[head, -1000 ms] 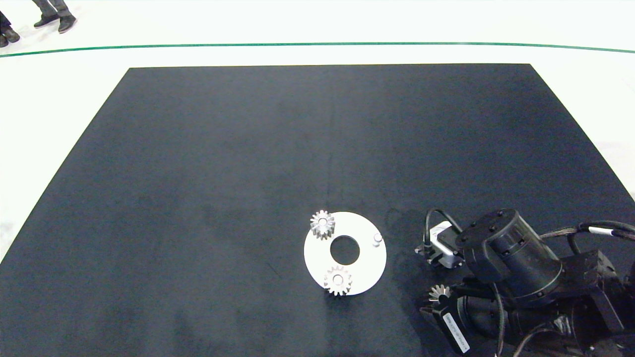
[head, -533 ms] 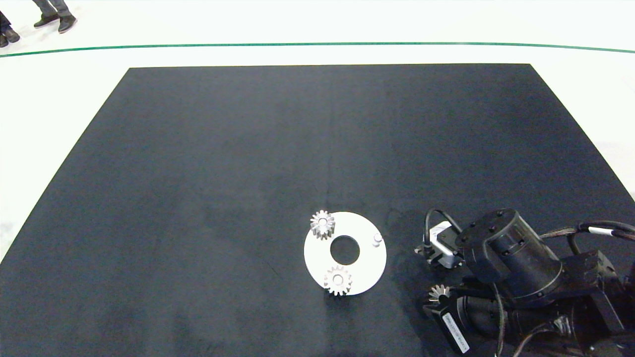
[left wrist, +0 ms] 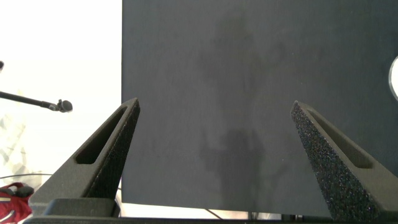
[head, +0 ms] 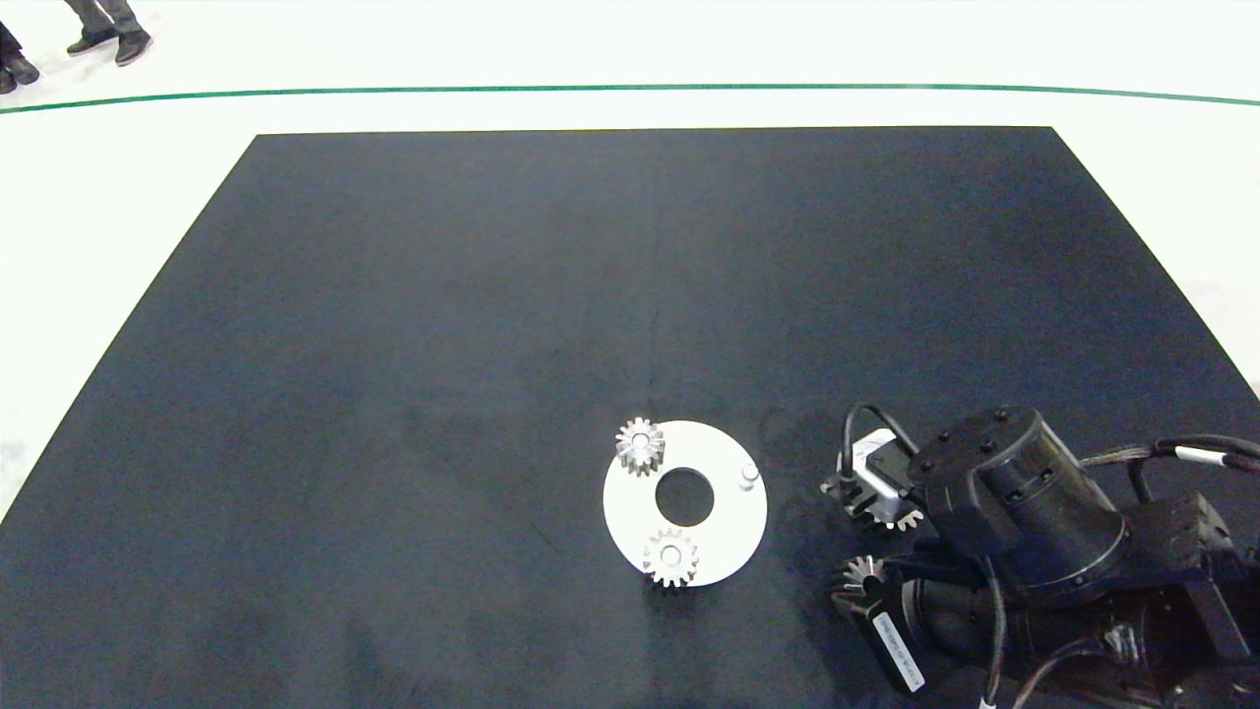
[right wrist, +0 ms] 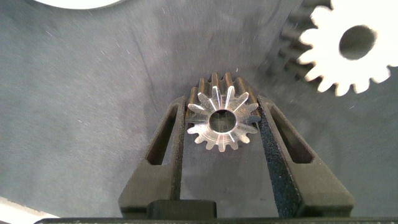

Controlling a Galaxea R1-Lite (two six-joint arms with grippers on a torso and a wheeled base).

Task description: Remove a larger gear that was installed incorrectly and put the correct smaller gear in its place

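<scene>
Your right end effector (right wrist: 219, 107) is down in the lower right of the head view, low over the black desk (head: 492, 295). Its two fingers are clamped on the smaller gear (right wrist: 241, 127), one on each side of the teeth, and you can see straight through the round bore. That puts the smaller gear to the right of the white disc plate (head: 724, 537), not touching it.

The larger gear (right wrist: 329, 59), the star-toothed one, lies flat on the desk just beside the held gear. In the head view only a few of its teeth poke out from under the wrist.

On the plate, two other gears (head: 640, 445) (head: 670, 557) sit at the upper left and bottom rim, and there's a bare peg (head: 749, 475) on the right side.

Your left end effector (left wrist: 214, 104) has its fingers spread wide apart, holding nothing, over the desk edge.
</scene>
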